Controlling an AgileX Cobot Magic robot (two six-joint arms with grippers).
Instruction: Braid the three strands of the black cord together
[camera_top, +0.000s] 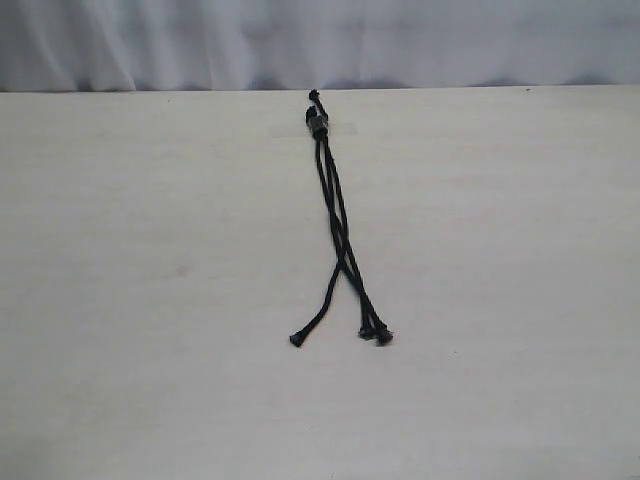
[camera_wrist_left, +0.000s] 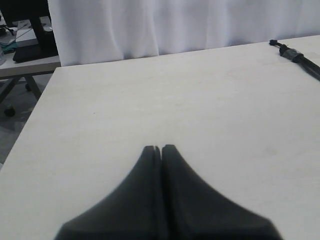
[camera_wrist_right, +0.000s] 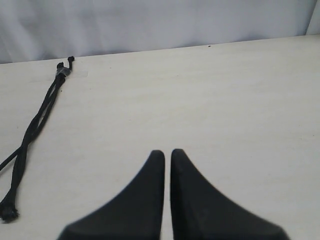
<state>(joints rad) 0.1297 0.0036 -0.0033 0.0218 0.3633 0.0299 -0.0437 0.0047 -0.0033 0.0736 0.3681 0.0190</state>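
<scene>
The black cord (camera_top: 335, 220) lies flat on the pale table, running from the far edge toward the near side. Its knot and sleeve (camera_top: 318, 122) sit at the far end. The three strands cross loosely at mid-length, then fan out: one flared tip (camera_top: 297, 340) lies to the left and two tips (camera_top: 375, 334) lie close together on the right. Neither gripper shows in the exterior view. My left gripper (camera_wrist_left: 161, 148) is shut and empty over bare table, with the knot (camera_wrist_left: 292, 54) far off to its side. My right gripper (camera_wrist_right: 167, 152) is shut but for a thin slit, well apart from the cord (camera_wrist_right: 37, 120).
A white curtain (camera_top: 320, 40) hangs behind the table's far edge. In the left wrist view the table's side edge (camera_wrist_left: 30, 120) drops to the floor, and another desk (camera_wrist_left: 25, 60) carrying dark equipment stands beyond it.
</scene>
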